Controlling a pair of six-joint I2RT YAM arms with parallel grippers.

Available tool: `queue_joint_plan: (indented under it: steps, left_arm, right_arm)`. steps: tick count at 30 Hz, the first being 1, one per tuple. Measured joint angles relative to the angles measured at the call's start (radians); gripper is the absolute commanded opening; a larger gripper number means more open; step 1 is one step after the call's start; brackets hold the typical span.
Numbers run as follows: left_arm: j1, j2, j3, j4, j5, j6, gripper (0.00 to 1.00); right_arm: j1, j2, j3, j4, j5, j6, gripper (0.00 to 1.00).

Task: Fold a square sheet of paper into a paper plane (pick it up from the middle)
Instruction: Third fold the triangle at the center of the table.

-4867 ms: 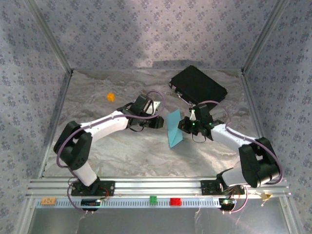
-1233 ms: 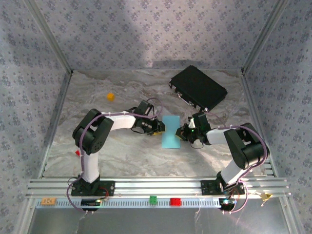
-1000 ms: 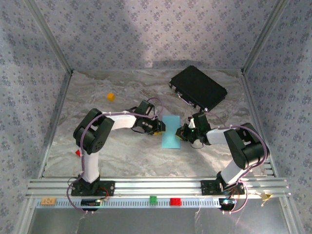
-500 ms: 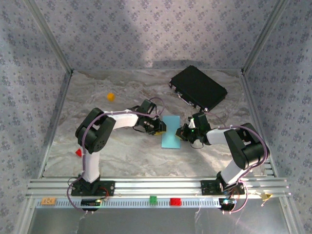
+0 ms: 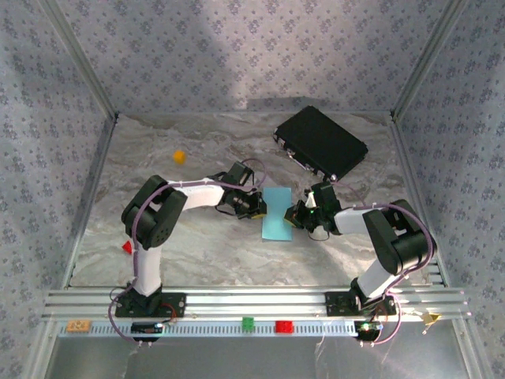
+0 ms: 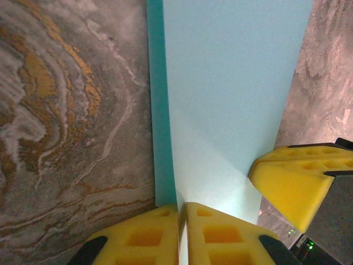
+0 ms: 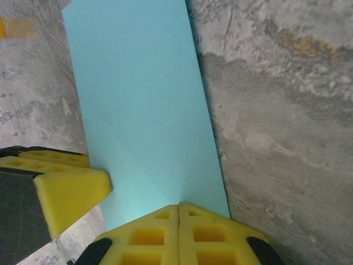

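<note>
Finding: the thin light-blue square sheet of paper (image 5: 276, 213) lies on the grey marbled tabletop (image 5: 197, 253) at mid-table, between the two arms, and presents as an upright rectangle, apparently doubled over. The left gripper (image 5: 257, 207) sits at its left long edge; in the left wrist view its yellow padded jaws are pressed together with the paper edge running into the seam, so it is judged clamped on the sheet. The right gripper (image 5: 297, 215) sits at the opposite long edge, jaws likewise closed but with the paper running beneath them. The left pinch is at the margin only, not deep into the sheet. In the left wrist view a narrow darker strip (image 6: 157, 110) shows along one side of the pale upper layer; this appears to be an under layer not lying flush, though shadow cannot be excluded. Assessment: the step in hand appears to be a two-sided hold to set or adjust a fold. Recommendation: move both arms together and at equal pace, hold the paper taut without pulling outward, since thin paper is likely to tear or slip at such a shallow pinch; bring the edges flush before pressing any crease. The black rectangular case (image 5: 319, 142) and the small orange cube (image 5: 179, 156) stand well apart and pose no obstruction.
</note>
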Motion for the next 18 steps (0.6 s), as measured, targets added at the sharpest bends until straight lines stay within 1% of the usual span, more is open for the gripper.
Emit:
queue_joint_plan:
  steps: [5, 6, 11, 15, 18]
  left_arm:
    - [0.000, -0.012, -0.003, 0.000, -0.008, 0.000, 0.01]
    - [0.000, -0.016, -0.003, 0.000, -0.008, 0.000, 0.00]
    - [0.006, -0.045, -0.023, 0.000, -0.011, 0.000, 0.00]
    - [0.031, -0.065, -0.051, 0.000, -0.015, 0.000, 0.00]
    - [0.048, -0.072, -0.070, 0.000, -0.015, 0.000, 0.00]
  right_arm:
    - [0.000, -0.005, 0.000, -0.003, 0.000, 0.000, 0.13]
    - [0.000, -0.006, 0.000, -0.003, 0.001, 0.000, 0.15]
    - [0.002, -0.045, -0.002, -0.036, 0.024, -0.016, 0.26]
    - [0.007, -0.093, -0.007, -0.077, 0.061, -0.038, 0.35]
    - [0.016, -0.132, -0.007, -0.101, 0.084, -0.056, 0.39]
